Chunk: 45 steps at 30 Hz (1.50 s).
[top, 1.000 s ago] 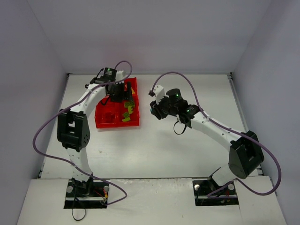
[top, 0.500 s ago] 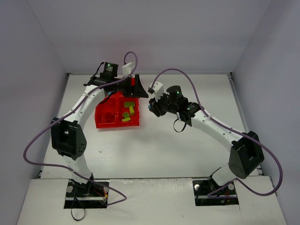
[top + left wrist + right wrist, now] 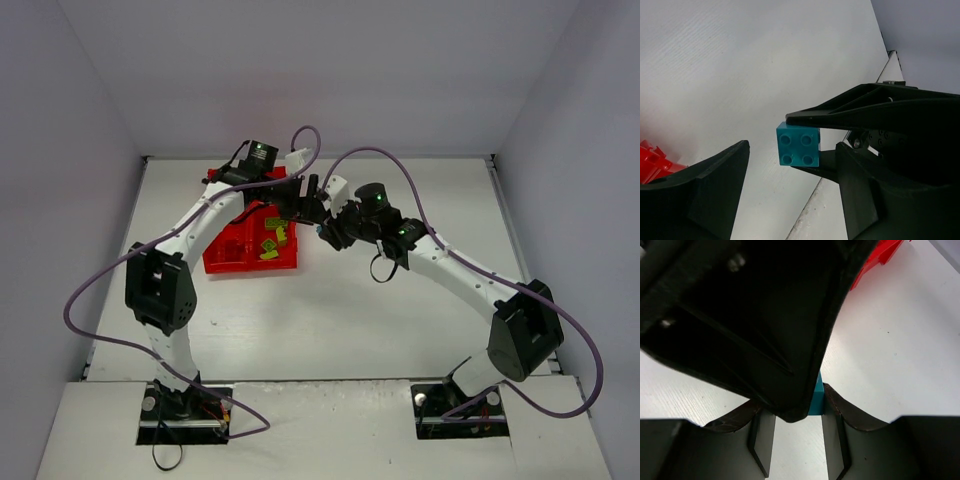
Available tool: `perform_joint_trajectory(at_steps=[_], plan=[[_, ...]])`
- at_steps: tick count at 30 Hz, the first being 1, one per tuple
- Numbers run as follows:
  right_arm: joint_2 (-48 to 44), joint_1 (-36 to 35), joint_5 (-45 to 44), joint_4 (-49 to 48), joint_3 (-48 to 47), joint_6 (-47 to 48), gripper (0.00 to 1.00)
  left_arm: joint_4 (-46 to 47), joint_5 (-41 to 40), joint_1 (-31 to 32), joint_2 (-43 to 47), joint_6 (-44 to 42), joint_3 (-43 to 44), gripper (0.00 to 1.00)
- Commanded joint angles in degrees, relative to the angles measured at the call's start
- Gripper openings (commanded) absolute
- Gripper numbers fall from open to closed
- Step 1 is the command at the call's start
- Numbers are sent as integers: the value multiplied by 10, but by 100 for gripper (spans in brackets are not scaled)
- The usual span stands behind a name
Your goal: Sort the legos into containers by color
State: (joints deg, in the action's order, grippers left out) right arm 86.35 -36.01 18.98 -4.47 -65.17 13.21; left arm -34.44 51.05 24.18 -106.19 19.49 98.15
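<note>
Where the two pincers meet: just beyond the right edge of a translucent red plastic tray (image 3: 232, 255), over the white table (image 3: 380, 320).
Right pincer (image 3: 794, 415): clenched on a small cyan-blue plastic brick (image 3: 798, 146), with one finger across the top of it and one underneath in the left wrist view.
Cyan-blue brick: pinched at the very tips of the right pincer, its four-circle face turned toward the left wrist camera.
Left pincer (image 3: 310, 198): released, jaws wide apart. The brick shows in the gap between its two fingers (image 3: 715, 190) and touches neither. It seems to sit a little ahead of their tips, though depth is hard to judge.
Right wrist view: the left pincer's black body fills the upper part, so only a sliver of cyan shows between the right fingers (image 3: 832, 440).
Other bricks: yellow and green plastic bricks (image 3: 270, 243) lie in the tray's right-hand side, the side nearest both pincers.
</note>
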Motion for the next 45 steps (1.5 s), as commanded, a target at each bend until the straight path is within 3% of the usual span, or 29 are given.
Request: perform_joint_trajectory(at_steps=[1,3,6,10,11,14,15,17,18,19,22,25,32,36,39,45], plan=[[-18,-2,11,-34,-30,4,2,4,4,12,3,-16,34,62],[-18,-2,11,-34,-29,3,2,6,0,14,0,-15,35,59],[-18,-3,11,-34,-29,4,2,7,-5,14,-5,-14,34,47],[-17,-2,11,-34,-30,6,2,5,-6,14,-14,-12,35,41],[-16,-3,12,-34,-29,6,2,7,-5,13,-14,-9,33,32],[-15,-2,12,-34,-28,5,3,15,-2,13,-13,-5,33,18],[-15,-2,12,-34,-28,4,5,16,-3,13,-13,-5,33,13],[-14,-2,10,-34,-27,3,20,17,-11,10,-10,-8,34,10],[-14,-2,7,-34,-25,2,27,15,-14,9,-9,-9,35,9],[-14,-2,-3,-34,-24,0,47,12,-18,1,-9,-11,36,9],[-10,-1,-21,-34,-21,-10,73,2,-28,-22,-6,-18,41,9],[-7,3,-45,-34,-19,-24,85,-24,-51,-45,-5,-39,50,9],[0,25,-81,-34,-13,-62,92,-53,-224,-132,-10,-69,102,9],[1,35,-87,-34,-10,-72,92,-33,-415,-166,-39,-80,134,9],[3,39,-85,-34,-9,-79,92,0,-479,-183,-86,-81,163,9],[7,47,-83,-34,-6,-88,93,22,-505,-194,-178,-88,259,13]])
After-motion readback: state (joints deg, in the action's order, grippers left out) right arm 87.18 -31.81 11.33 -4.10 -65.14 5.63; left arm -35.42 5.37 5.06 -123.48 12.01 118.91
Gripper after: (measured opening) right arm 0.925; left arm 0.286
